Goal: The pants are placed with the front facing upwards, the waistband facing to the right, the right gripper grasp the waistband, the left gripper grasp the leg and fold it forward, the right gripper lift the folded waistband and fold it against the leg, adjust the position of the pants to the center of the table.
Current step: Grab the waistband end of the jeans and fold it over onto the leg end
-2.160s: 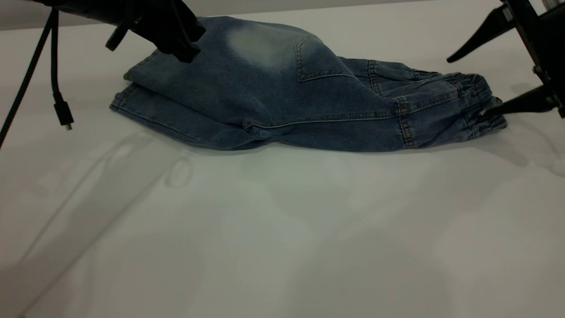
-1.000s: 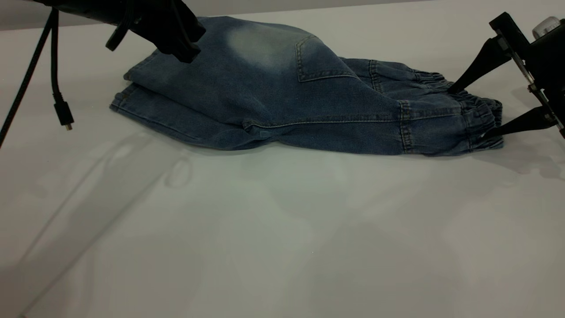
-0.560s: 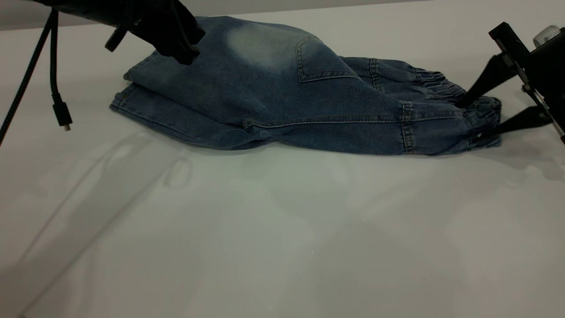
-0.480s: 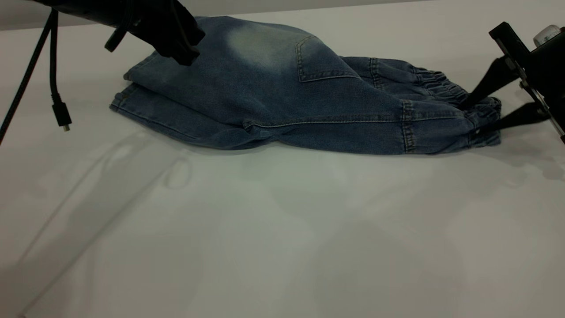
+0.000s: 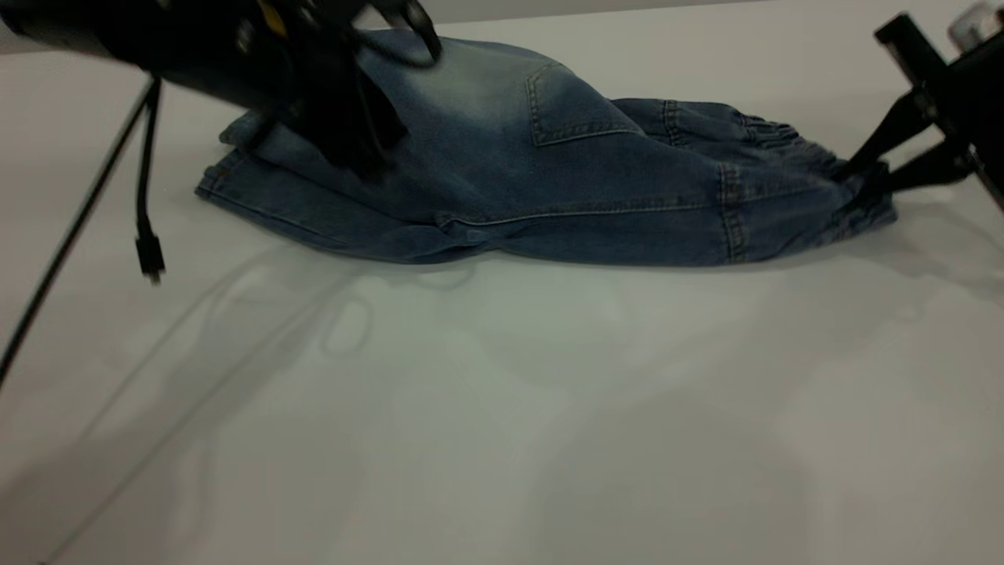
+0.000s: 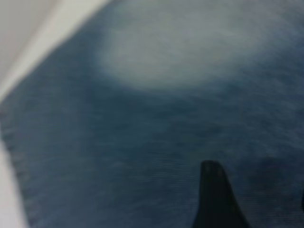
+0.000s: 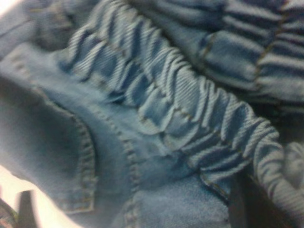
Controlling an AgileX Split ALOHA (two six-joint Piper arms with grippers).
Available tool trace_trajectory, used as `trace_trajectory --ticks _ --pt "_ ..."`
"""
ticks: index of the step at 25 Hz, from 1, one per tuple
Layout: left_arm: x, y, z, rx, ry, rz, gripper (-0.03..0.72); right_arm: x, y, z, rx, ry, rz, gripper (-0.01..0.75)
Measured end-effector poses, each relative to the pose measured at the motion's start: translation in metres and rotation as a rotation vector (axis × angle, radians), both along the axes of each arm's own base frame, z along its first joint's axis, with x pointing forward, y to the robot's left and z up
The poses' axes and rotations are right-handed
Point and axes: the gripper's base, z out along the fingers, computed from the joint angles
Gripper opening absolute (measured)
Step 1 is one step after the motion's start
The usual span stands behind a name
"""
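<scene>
The blue denim pants (image 5: 549, 180) lie folded lengthwise on the white table (image 5: 502, 408), back patch pocket up and leg hems to the left. The ruched waistband (image 5: 784, 141) is at the right end. My right gripper (image 5: 867, 171) is shut on the waistband's outer end, which is pinched up slightly; in the right wrist view the gathered waistband (image 7: 190, 109) fills the frame beside a dark finger (image 7: 237, 204). My left gripper (image 5: 357, 153) is low over the leg near the left end. One dark finger (image 6: 213, 199) stands just above the denim (image 6: 142, 118), jaws apart, holding nothing.
A black cable with a plug (image 5: 149, 259) dangles from the left arm over the table, left of the leg hems. Bare tabletop stretches across the whole near side in front of the pants.
The right gripper's fingers have closed on the waistband end and drawn it up a little. The left arm has dropped down and rightward onto the leg, with its cable swinging along.
</scene>
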Motion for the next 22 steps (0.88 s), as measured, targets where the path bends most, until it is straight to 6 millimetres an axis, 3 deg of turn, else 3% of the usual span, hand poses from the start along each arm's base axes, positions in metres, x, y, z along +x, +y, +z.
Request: trace_trajectory --ticks 6,15,22 --pt "-0.012 -0.016 -0.029 0.020 0.057 -0.042 0.353 0.006 -0.001 0.046 -0.044 -0.187 0.039 0.048" --pt "-0.038 -0.059 -0.040 0.007 0.077 -0.143 0.323 0.007 0.004 0.119 -0.006 -0.483 0.046 0.048" --pt "-0.061 -0.091 -0.043 -0.027 0.070 -0.218 0.323 0.005 0.014 0.149 0.128 -0.638 0.077 0.048"
